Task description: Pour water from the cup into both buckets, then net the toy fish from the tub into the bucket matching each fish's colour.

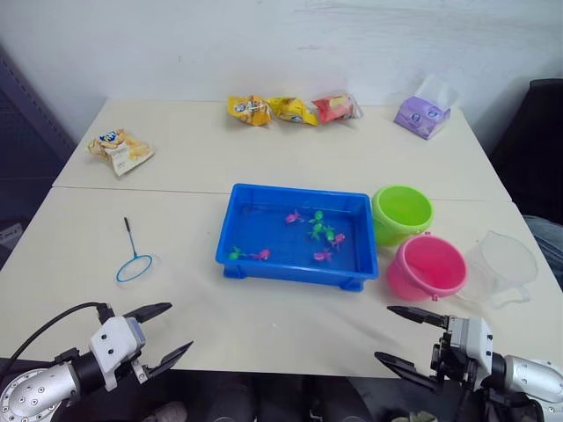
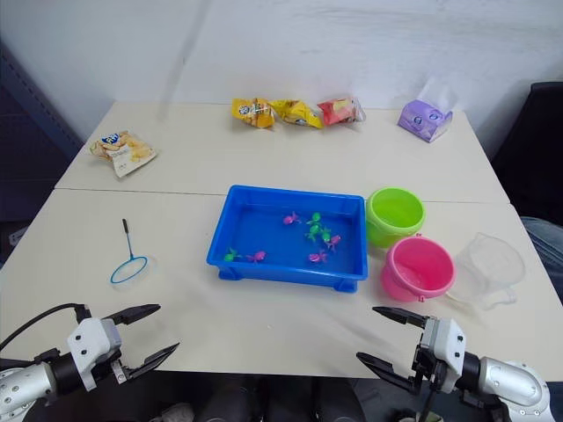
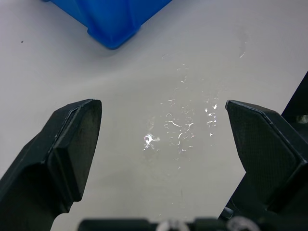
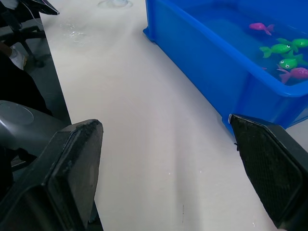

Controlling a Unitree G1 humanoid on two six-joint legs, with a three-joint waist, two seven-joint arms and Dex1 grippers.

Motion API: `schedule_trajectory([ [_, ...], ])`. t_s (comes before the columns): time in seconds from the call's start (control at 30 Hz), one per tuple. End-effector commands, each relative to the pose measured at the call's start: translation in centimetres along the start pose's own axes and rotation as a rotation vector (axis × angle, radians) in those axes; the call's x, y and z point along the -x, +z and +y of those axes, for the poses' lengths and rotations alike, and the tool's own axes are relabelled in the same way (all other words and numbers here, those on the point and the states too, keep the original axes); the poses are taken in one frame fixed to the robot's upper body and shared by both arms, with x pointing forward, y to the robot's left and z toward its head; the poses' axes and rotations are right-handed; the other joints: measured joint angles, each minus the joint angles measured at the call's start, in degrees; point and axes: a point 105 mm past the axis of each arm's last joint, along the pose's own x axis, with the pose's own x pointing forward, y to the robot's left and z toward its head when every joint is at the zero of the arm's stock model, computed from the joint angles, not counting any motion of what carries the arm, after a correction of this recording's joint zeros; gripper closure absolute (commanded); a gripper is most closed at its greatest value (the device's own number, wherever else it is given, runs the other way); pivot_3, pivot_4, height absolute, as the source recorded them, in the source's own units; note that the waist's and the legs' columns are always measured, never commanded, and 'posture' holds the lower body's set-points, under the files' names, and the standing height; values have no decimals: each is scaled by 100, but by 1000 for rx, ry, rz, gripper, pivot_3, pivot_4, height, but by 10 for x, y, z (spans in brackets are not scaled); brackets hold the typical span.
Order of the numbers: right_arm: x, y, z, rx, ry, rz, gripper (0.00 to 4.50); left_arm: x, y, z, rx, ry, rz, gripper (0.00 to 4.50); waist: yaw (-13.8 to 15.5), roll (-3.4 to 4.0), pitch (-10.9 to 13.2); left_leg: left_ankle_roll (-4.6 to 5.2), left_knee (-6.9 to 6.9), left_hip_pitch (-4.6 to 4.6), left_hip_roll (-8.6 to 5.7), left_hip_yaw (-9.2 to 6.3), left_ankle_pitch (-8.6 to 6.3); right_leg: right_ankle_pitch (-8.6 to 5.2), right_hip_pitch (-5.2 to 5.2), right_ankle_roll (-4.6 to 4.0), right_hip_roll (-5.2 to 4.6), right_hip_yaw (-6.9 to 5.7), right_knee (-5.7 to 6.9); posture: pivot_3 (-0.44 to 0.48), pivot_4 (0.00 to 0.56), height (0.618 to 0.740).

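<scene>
The blue tub sits mid-table with several pink and green toy fish in water. To its right stand the lime green bucket and the pink bucket. The clear cup stands upright right of the pink bucket. The net lies flat on the table left of the tub. My left gripper is open at the table's near left edge, holding nothing. My right gripper is open at the near right edge, in front of the pink bucket, also holding nothing.
Snack packets lie along the table's far side, another packet at far left, and a purple tissue pack at far right. Water droplets speckle the table in front of my left gripper.
</scene>
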Motion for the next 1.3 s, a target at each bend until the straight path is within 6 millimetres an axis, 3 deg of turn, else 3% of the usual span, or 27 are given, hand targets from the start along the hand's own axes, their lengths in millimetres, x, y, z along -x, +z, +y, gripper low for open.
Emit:
schedule_trajectory([
  [0.03,5,10,-7,13,-81,-60,0,-7,16,-12,45,-92,-56,70,1,0,0,0,0,0,0,0,0,0,0,0,0,0,0,0,150,740],
  [0.1,33,16,-22,-14,-325,-132,0,-31,53,-24,152,-207,-199,70,67,20,-7,-1,-1,0,0,-1,0,0,0,0,0,0,0,0,150,740],
  [0.17,54,16,-26,-38,-481,-162,0,-44,75,-28,175,-263,-262,70,104,42,-18,-3,6,-16,1,-2,3,0,7,0,-11,12,-1,0,150,740],
  [0.4,117,-6,-28,-113,-1042,-191,0,-71,122,-33,123,-392,-369,70,-31,61,-41,-18,-9,-13,6,5,17,0,8,3,-2,28,5,0,150,740],
  [0.57,131,-41,-38,-192,-1285,-57,0,-81,138,-31,94,-442,-405,70,-160,65,-43,-25,-6,-4,8,6,34,-1,6,3,-1,32,31,0,150,740],
  [0.67,129,-54,-51,-219,-1330,9,0,-84,147,-30,82,-469,-434,70,-151,66,-43,-31,-7,-1,8,8,38,-1,3,1,0,36,41,0,150,740],
  [0.87,118,-52,-78,-200,-1331,-6,0,-88,158,-35,46,-535,-453,70,-138,78,-49,-33,-6,-2,7,8,41,-2,0,1,2,35,43,0,150,740],
  [1.03,125,-51,-100,-190,-1428,-12,0,-91,160,-35,34,-544,-454,70,-137,79,-49,-31,-3,-2,6,10,45,-1,1,2,3,36,49,0,150,740],
  [1.3,135,-57,-111,-176,-1490,57,0,-93,163,-33,29,-523,-469,70,-132,79,-49,-32,-2,-5,5,10,48,0,1,5,4,35,48,0,150,740],
])
